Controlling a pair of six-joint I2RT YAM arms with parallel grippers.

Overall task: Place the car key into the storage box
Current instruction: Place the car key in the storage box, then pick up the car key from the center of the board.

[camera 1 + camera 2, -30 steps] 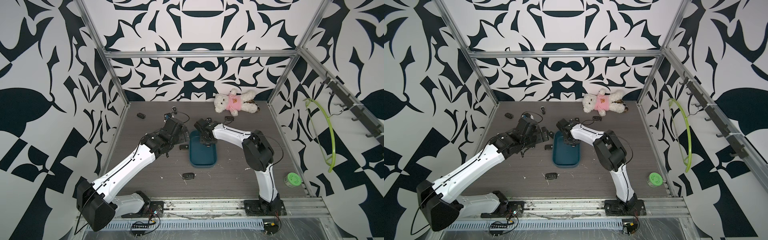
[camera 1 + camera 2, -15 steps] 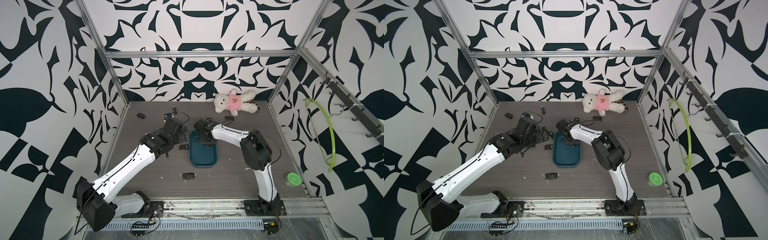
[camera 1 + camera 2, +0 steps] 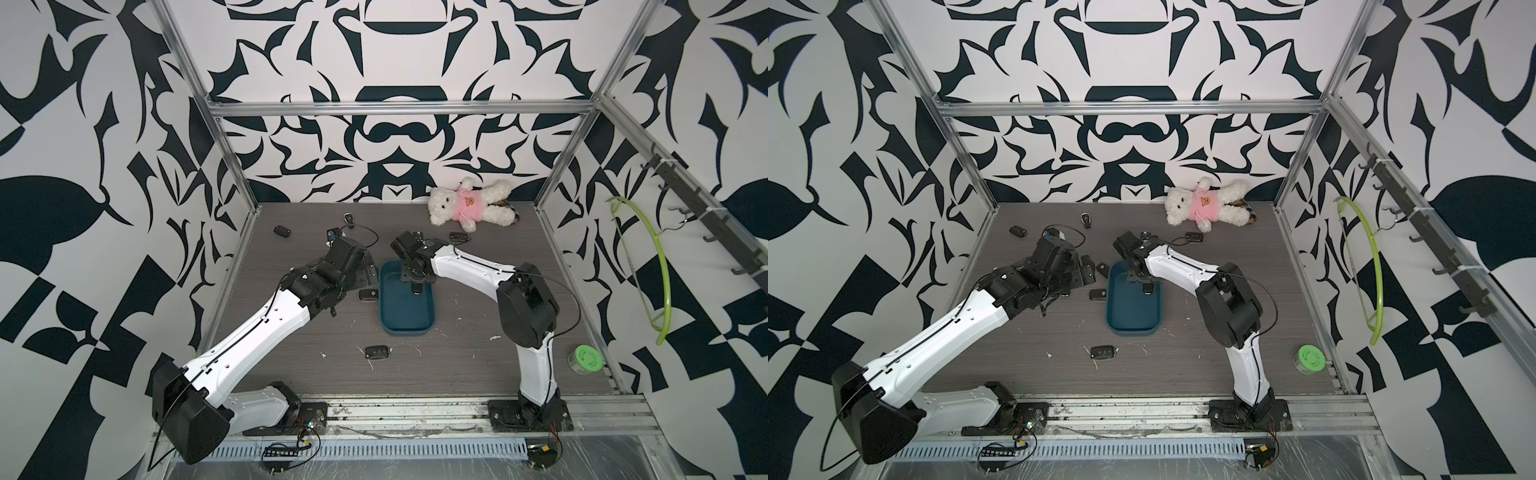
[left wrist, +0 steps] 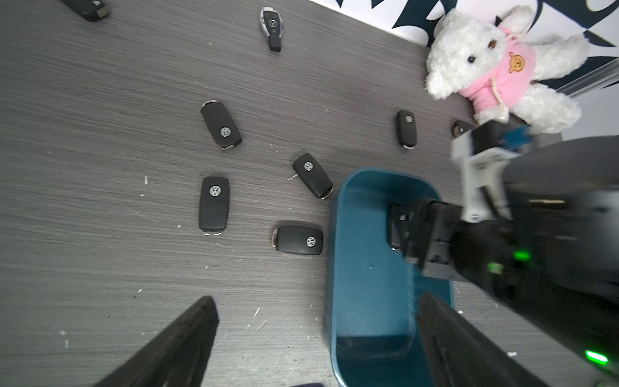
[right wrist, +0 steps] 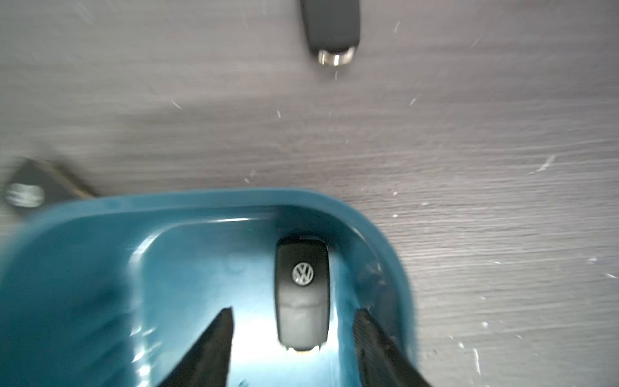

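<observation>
Well, right claw (image 5: 294, 313) is released, jaws either side of the key (image 5: 302, 284) lying flat in the box (image 5: 201, 201) between them. Pull out crooked and a jaw could flick it onto the bench (image 5: 469, 134).

car keys (image 4: 214, 204) 10 | storage box (image 3: 407, 316) 1 | teddy (image 3: 471, 206) 1 | hanger (image 3: 668, 299) 1 | roll (image 3: 585, 359) 1

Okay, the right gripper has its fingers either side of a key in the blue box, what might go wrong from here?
1. The car key lies loose between the jaws of the open right gripper, close to the wall of the storage box; a crooked lift may drag it or nudge the box.
2. The open left gripper hangs close beside the box and the right arm, so the arms may clash.
</observation>
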